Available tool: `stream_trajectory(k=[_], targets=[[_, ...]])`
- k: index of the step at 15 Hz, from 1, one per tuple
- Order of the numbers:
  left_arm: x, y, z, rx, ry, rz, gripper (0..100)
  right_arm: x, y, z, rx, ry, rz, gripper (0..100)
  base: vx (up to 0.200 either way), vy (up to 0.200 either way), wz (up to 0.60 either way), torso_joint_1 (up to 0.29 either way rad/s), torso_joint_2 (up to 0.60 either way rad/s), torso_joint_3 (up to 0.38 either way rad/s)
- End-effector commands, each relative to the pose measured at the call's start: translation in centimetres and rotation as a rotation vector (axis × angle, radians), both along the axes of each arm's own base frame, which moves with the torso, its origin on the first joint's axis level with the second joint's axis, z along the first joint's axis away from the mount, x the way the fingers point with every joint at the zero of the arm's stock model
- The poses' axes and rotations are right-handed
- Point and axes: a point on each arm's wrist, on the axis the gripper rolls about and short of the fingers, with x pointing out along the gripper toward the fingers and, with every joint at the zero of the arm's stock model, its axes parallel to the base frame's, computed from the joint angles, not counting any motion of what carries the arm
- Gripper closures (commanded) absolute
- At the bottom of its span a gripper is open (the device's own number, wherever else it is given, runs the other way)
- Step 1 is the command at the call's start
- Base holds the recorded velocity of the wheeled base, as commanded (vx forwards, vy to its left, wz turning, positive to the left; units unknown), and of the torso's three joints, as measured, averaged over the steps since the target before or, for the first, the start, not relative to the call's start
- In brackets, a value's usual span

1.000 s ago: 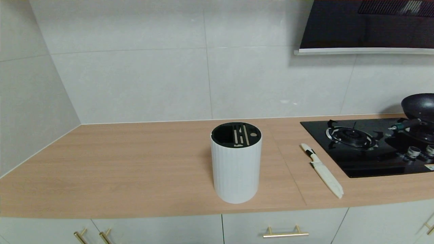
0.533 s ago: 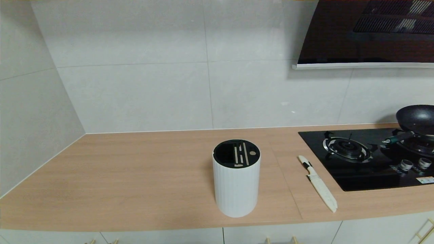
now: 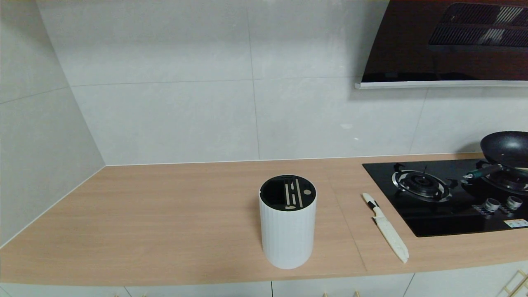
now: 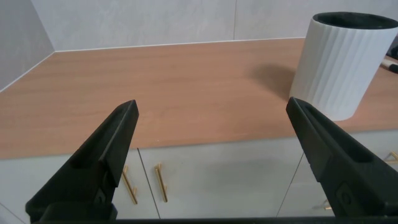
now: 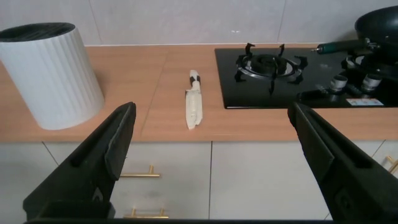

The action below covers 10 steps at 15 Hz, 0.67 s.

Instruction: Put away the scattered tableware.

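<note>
A cream knife (image 3: 385,227) with a black band on its handle lies flat on the wooden counter (image 3: 165,222), between the holder and the stove. It also appears in the right wrist view as the knife (image 5: 194,107). A white ribbed cylindrical holder (image 3: 287,229) with a black slotted top stands upright at the counter's middle; the holder (image 4: 341,62) and holder (image 5: 51,74) show in both wrist views. My left gripper (image 4: 211,158) is open, in front of the counter's edge, off the holder's left. My right gripper (image 5: 208,162) is open, in front of the counter, before the knife.
A black gas stove (image 3: 445,194) sits at the counter's right with a dark wok (image 3: 505,150) on its far burner. A range hood (image 3: 445,45) hangs above it. White cabinets with gold handles (image 5: 140,175) run below the counter. Tiled walls close the back and left.
The head camera has tilted upward, so the whole picture slid down and the cabinet fronts mostly left the view. The knife and holder have not moved on the counter.
</note>
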Motion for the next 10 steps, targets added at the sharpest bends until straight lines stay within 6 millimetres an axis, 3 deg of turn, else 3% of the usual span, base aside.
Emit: stream_trajectory(k=[1, 3, 5, 6, 7, 8, 10], targets=[[0.0, 0.0, 0.0, 0.0, 0.0, 0.0, 0, 0.0, 0.0, 0.0, -0.016, 0.001, 0.001, 0, 0.0, 0.0, 0.0, 0.0, 0.0, 0.0], [0.0, 0.0, 0.0, 0.0, 0.0, 0.0, 0, -0.1, 0.0, 0.6, -0.01, -0.027, -0.005, 0, 0.0, 0.0, 0.0, 0.0, 0.0, 0.0], [0.0, 0.0, 0.0, 0.0, 0.0, 0.0, 0, -0.9, 0.0, 4.6, 0.034, -0.111, 0.035, 0, 0.0, 0.0, 0.0, 0.0, 0.0, 0.0], [0.0, 0.0, 0.0, 0.0, 0.0, 0.0, 0, 0.1, 0.0, 6.2, 0.035, -0.023, 0.075, 0, 0.0, 0.0, 0.0, 0.0, 0.0, 0.0], [0.0, 0.0, 0.0, 0.0, 0.0, 0.0, 0, 0.6, 0.0, 6.4, 0.035, 0.01, 0.084, 0, 0.0, 0.0, 0.0, 0.0, 0.0, 0.0], [0.0, 0.0, 0.0, 0.0, 0.0, 0.0, 0, 3.2, 0.2, 7.7, 0.035, 0.156, 0.118, 0, 0.0, 0.0, 0.0, 0.0, 0.0, 0.0], [0.0, 0.0, 0.0, 0.0, 0.0, 0.0, 0, 6.4, 0.4, 9.4, 0.035, 0.281, 0.126, 0, 0.0, 0.0, 0.0, 0.0, 0.0, 0.0]])
